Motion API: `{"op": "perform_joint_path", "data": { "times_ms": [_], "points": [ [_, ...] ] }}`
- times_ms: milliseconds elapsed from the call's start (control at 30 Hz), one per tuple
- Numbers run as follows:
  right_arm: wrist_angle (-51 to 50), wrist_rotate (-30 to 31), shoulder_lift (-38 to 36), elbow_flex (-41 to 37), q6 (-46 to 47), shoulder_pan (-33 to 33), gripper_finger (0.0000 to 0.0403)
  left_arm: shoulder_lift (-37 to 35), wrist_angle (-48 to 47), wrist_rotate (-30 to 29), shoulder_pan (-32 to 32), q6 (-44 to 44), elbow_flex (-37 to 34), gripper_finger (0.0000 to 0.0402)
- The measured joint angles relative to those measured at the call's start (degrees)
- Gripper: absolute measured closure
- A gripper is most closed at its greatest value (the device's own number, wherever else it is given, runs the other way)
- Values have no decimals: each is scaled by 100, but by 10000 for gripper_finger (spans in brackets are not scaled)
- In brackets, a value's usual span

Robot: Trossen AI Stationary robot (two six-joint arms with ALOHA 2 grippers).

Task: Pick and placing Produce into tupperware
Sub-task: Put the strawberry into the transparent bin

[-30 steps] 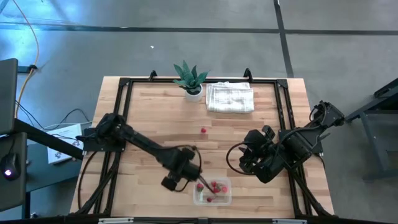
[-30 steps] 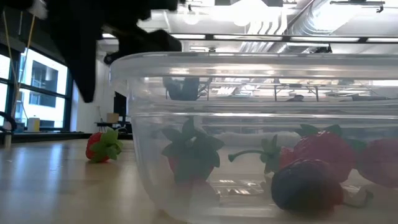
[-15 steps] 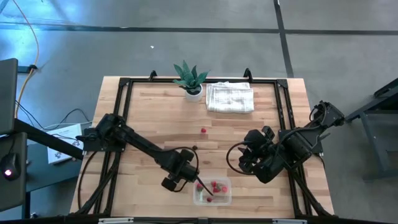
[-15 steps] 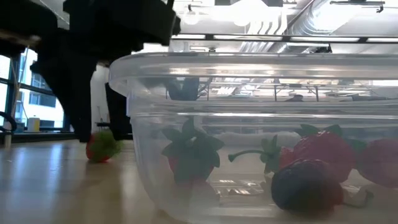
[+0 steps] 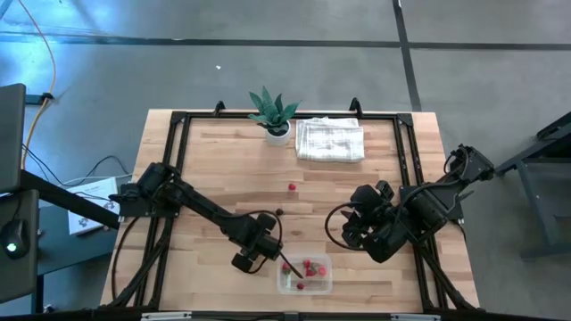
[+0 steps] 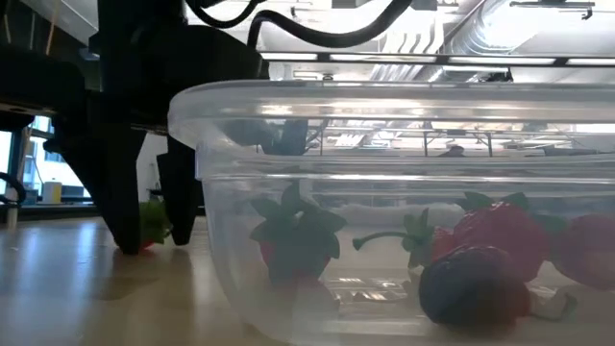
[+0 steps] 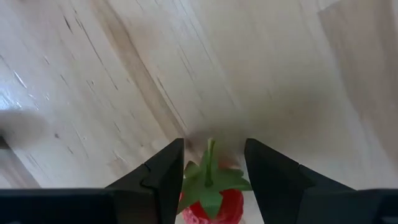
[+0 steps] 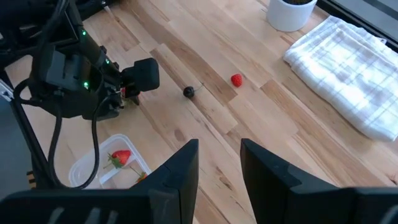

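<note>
My left gripper [image 7: 211, 177] stands low on the table [image 5: 214, 169], a strawberry [image 7: 214, 196] between my fingers [image 7: 165, 177]. The tupperware [image 5: 305, 275] sits just beside it, toward my right arm, with several produce pieces [image 6: 480, 250] inside. Beyond my left gripper, toward the table's middle, lie a dark piece [image 8: 189, 92] and another piece [image 5: 292, 187]. Farther behind stand a potted plant [image 5: 274, 114] and a cloth [image 5: 330, 140]. My right gripper [image 8: 219, 165] hangs above the table, well apart.

You have one tupperware [image 5: 325, 287] holding at least four produce pieces. Outside it are two red pieces [image 5: 292, 187] [image 7: 211, 198] and one dark piece [image 5: 279, 212] — plus one potted plant [image 5: 275, 114] and one cloth [image 5: 330, 140].
</note>
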Motion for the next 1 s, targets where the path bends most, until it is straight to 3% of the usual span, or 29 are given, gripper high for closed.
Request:
{"op": "perform_joint_path", "data": {
  "times_ms": [200, 433, 800, 1000],
  "points": [
    [9, 0, 0, 0, 38, 0, 293, -2, 90, -6, -2, -30, -23, 278],
    [13, 0, 0, 0, 46, 2, 293, -2, 167, -225, -2, -60, -25, 391],
    [15, 0, 0, 0, 55, 0, 293, -81, -65, -362, 2, -395, -1, 399],
    [15, 2, 2, 0, 120, 0, 293, -472, -501, -451, -4, -492, 514, 401]
  ]
}}
